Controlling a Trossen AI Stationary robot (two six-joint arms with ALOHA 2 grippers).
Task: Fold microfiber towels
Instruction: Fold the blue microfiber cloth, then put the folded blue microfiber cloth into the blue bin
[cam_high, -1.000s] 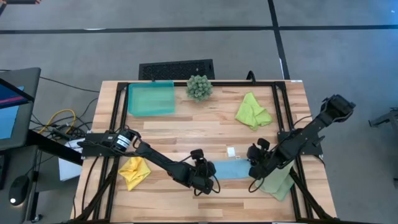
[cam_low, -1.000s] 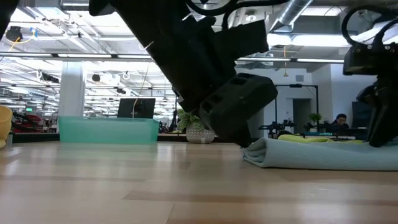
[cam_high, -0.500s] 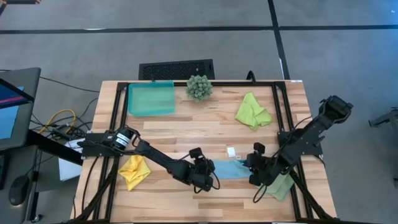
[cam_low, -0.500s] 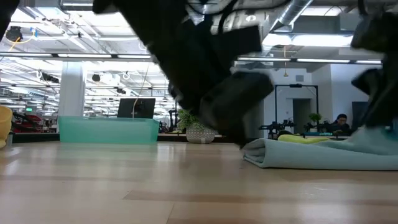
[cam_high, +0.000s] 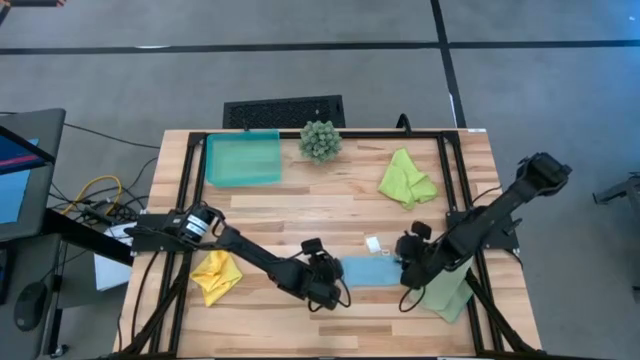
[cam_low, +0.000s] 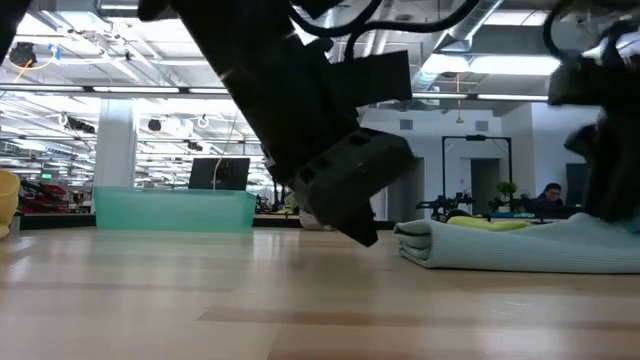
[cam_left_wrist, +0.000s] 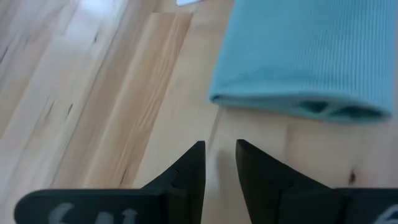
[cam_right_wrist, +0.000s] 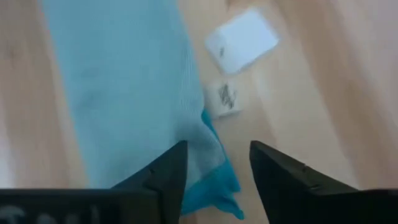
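The light blue towel (cam_high: 371, 272) lies folded on the table's near middle, its rounded fold (cam_left_wrist: 292, 106) facing my left gripper. My left gripper (cam_left_wrist: 219, 152) stands just left of that fold, clear of it, with a narrow gap between its fingers. My right gripper (cam_right_wrist: 217, 152) is open at the towel's right end, with a towel corner (cam_right_wrist: 214, 174) below the gap between its fingers. The pale sage towel (cam_high: 447, 295) lies under my right arm. The yellow towel (cam_high: 213, 276) lies bunched near left, and the lime green towel (cam_high: 405, 178) far right. My right gripper's open fingers (cam_right_wrist: 171, 171) stand on either side of the blue towel's corner (cam_right_wrist: 214, 174), coming from the table's right. I cannot tell whether they touch it. The towel lies on the table except for its raised right end.
A teal plastic tray (cam_high: 242, 158) and a spiky green plant (cam_high: 320, 140) stand at the far edge. Two small white tags (cam_right_wrist: 241, 40) lie on the wood just beyond the blue towel. Bare wood lies between the tray and the towels.
My left gripper has drawn back a little toward the table's left, off the blue towel's folded end. My right gripper dipped toward the near edge and came back. The towel's right end rose with it and is still raised.
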